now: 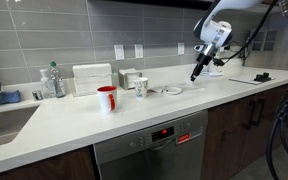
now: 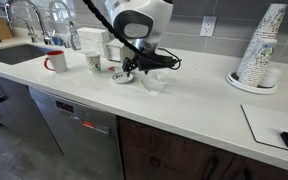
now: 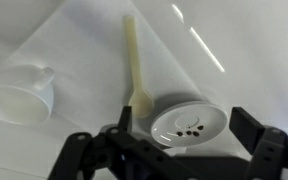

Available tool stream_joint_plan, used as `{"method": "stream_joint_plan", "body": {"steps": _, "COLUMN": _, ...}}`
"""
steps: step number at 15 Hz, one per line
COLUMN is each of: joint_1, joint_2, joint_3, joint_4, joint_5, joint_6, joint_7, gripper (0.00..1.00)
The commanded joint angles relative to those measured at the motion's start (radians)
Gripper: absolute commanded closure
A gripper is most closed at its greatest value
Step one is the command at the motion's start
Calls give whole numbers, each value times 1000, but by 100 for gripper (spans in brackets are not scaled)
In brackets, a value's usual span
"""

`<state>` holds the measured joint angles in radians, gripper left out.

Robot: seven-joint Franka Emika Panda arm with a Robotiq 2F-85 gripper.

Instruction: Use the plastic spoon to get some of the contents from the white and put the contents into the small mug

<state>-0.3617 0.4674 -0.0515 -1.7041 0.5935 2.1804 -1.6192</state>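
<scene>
Wrist view — claw (image 3: 182, 128) spread open | plastic spoon (image 3: 134, 60) end at white dish (image 3: 196, 120) rim — contact unclear | small mug (image 1: 141, 87) blurry

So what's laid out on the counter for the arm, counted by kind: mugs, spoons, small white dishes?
Mugs: 2, red mug and small mug
Plastic spoon: 1
Small white dishes: 1, round dish
Total: 4
</scene>
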Motion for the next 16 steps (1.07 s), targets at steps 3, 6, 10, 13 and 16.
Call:
{"method": "stream_joint_plan", "body": {"steps": 3, "joint_1": -34, "joint_2": 25, "joint_3": 42, "joint_4": -27, "joint_5": 53, "joint_6": 98, "joint_7": -176, "gripper": 0}}
{"method": "stream_joint_plan", "body": {"steps": 6, "joint_1": -52, "joint_2": 52, "joint_3": 60, "joint_4": -22, "joint_5": 110, "joint_6": 112, "joint_7": -251, "gripper": 0}}
{"method": "stream_joint_plan", "body": {"steps": 10, "joint_1": -64, "joint_2": 84, "joint_3": 67, "joint_4": -10, "joint_5": 185, "joint_6": 114, "joint_7": -340, "gripper": 0}}
{"method": "stream_joint_plan", "body": {"steps": 13, "joint_1": -64, "joint_2": 109, "joint_3": 60, "joint_4": 8, "joint_5": 220, "joint_6": 97, "joint_7": -362, "gripper": 0}}
{"method": "stream_joint_plan", "body": {"steps": 16, "joint_1": -62, "joint_2": 132, "joint_3": 56, "joint_4": 33, "joint_5": 241, "joint_6": 84, "joint_7": -364, "gripper": 0}}
